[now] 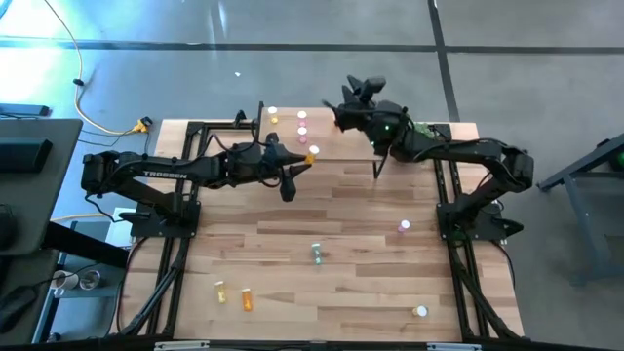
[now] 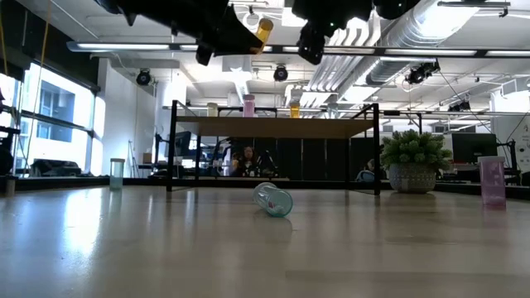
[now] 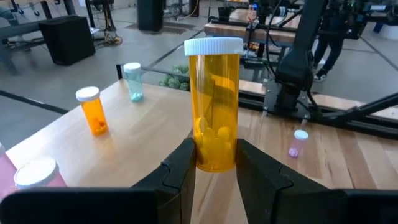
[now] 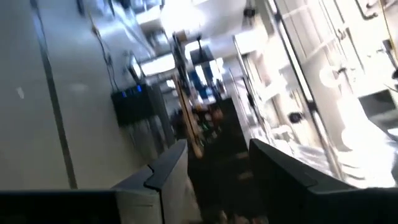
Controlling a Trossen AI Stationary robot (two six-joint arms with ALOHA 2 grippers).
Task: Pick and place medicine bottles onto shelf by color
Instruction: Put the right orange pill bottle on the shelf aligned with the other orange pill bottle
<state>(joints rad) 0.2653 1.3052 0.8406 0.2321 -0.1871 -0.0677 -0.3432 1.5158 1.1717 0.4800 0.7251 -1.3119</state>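
Several small white-capped medicine bottles (image 1: 301, 124) are already set on the low light-wood shelf on thin black legs (image 1: 229, 128), seen at the far edge of the table in the high view; in the low view four of them are seen upright on its board. One more, an orange cylindrical bottle with a white cap (image 3: 214, 104), is clamped upright near its base between the dark fingers of the left gripper (image 3: 214, 163), which hangs above the shelf's front edge near the bottles already placed. Setting it down appears to be the step in hand.

Well away from the shelf, on the near part of the light-wood plank tabletop (image 1: 361, 210), six bottles are left: a green one lying on its side (image 2: 273, 199), a yellow one (image 1: 220, 291), an orange one (image 1: 247, 299), a pink one (image 1: 405, 226), a white-capped one near the front right (image 1: 420, 312), and a pale one standing at the left edge in the low view. The task is judged roughly half done.

The right gripper (image 1: 343, 109) is held high over the shelf's right end, its jaws parted with nothing between them. A green bushy plant in a pot (image 2: 412, 161) is seen just beside the shelf. Beyond the shelf a workshop room with ceiling lights, ducts and large windows is seen.
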